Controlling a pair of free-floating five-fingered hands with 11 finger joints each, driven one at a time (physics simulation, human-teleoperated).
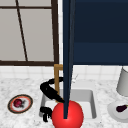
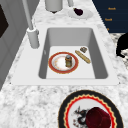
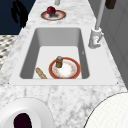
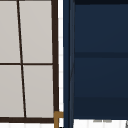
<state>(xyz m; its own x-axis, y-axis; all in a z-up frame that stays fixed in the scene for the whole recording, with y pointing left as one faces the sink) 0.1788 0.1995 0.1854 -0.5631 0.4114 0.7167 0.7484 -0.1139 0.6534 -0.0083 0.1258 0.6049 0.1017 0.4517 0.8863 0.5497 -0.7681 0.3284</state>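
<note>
Front view: two black hands hang over the sink's (image 1: 93, 105) front-left corner. The upper hand (image 1: 50, 90) curves towards the open door's edge and the lower hand (image 1: 45, 113) is just beside a red ball (image 1: 75, 117). I cannot tell left from right, nor whether their fingers are released or clenched. The ball looks smooth, hard and glossy, so probably light but slippery. It is best cupped round its widest part.

Left side view: a hand (image 2: 122, 46) hovers off the marble counter's (image 2: 30, 105) front edge.

Right side view: a rimmed plate (image 3: 65, 68) carries a small jar (image 3: 59, 61) in the basin.

Upper view: the flat, stiff, dark-blue cabinet door (image 4: 67, 62) stands edge-on.
</note>
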